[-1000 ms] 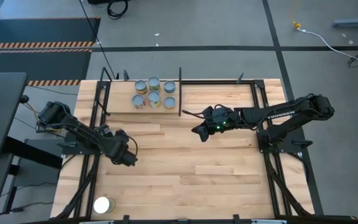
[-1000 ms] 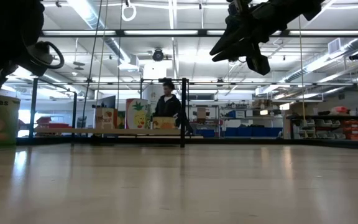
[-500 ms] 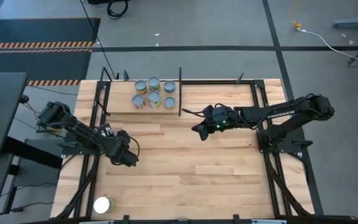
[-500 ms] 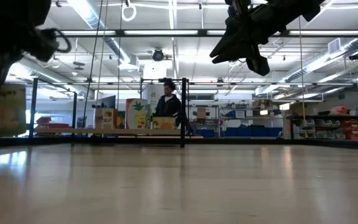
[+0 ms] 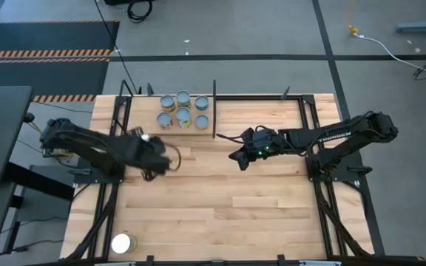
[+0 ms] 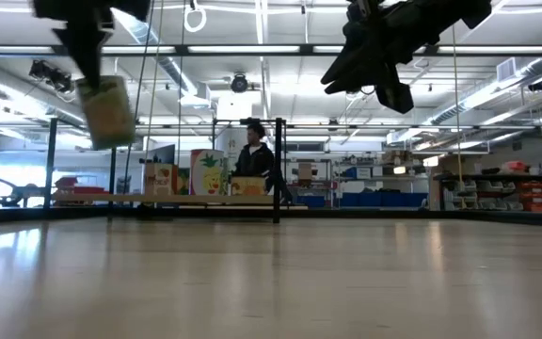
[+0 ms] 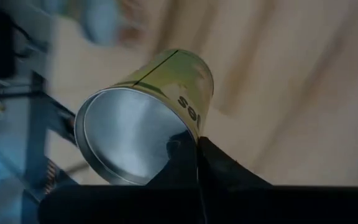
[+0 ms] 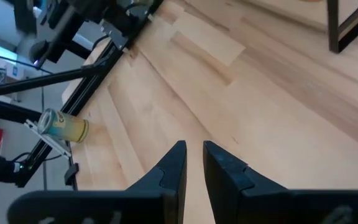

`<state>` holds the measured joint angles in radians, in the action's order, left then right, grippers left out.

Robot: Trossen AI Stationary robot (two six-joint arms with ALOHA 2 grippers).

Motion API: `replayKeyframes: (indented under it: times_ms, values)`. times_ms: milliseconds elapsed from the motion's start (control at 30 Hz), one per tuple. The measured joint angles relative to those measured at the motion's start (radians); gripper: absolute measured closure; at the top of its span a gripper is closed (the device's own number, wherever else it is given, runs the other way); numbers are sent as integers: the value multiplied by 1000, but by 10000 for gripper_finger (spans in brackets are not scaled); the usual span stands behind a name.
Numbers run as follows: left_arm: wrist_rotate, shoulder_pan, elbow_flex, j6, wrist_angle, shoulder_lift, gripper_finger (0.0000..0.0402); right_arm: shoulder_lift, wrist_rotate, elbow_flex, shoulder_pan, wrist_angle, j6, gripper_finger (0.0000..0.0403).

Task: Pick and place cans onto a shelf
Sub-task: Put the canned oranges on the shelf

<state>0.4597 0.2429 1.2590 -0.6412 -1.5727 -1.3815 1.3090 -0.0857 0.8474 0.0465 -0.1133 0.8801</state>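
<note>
My left gripper (image 5: 160,157) is shut on a can with a yellow-green label (image 7: 166,81), held high over the table's left middle (image 6: 109,111). Several cans (image 5: 183,111) stand upright on the shelf (image 5: 143,120), a pale board at the table's far edge between black rods. One can with a glaring white lid (image 5: 122,242) stands at the near left corner; it also shows in the right wrist view (image 8: 64,126). My right gripper (image 5: 238,158) hangs empty above the table's middle, its fingers (image 8: 219,165) nearly together. My left gripper holds the can at the rim of its silvery end (image 7: 194,134). One finger (image 7: 229,168) lies on the labelled side wall, the other in front of the silvery end. The fingers come from above. The can hangs tilted below them, clear of the table (image 6: 109,111).
Black frame rods edge the table and the shelf, one upright (image 5: 214,111) at the shelf's right end. Bare planks (image 5: 220,207) lie between the arms. A person (image 6: 255,165) sits in the room beyond the far edge.
My left gripper has gone up and toward the table's far edge, nearer the shelf, carrying the can. The can, low near the table a second ago, now hangs high and tilted. My right arm has kept still.
</note>
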Motion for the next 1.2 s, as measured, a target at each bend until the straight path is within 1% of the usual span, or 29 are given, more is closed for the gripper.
replayKeyframes:
  times_ms: [100,233,300,367,500,600,700,767,867,967,1100,1200]
  values:
    - [67,-97,45,97,5,48,401,0,0,0,14,-2,12,343]
    - [156,-255,98,244,2,126,401,0,0,0,31,-4,23,343]
    - [206,-359,113,339,1,155,401,0,0,0,37,-7,30,343]
    - [219,-481,115,449,7,169,401,0,0,0,39,-8,34,343]
    - [171,-725,89,672,110,160,401,0,-31,0,38,-11,32,343]
    - [121,-849,59,857,269,130,401,0,-56,0,33,-11,18,343]
    - [25,-954,43,986,357,78,401,0,-59,0,22,-9,17,343]
    - [-32,-1001,34,1036,362,22,401,0,-59,0,16,-9,17,343]
    - [-43,-1048,7,1107,362,-64,401,0,-56,0,16,-8,15,343]
    - [-46,-1082,-16,1117,400,-140,401,0,-55,0,16,-8,15,343]
    - [-29,-1110,-16,1106,460,-192,401,0,-56,0,15,-9,15,343]
    - [-18,-1117,-16,1100,478,-200,401,0,-56,0,16,-11,14,343]
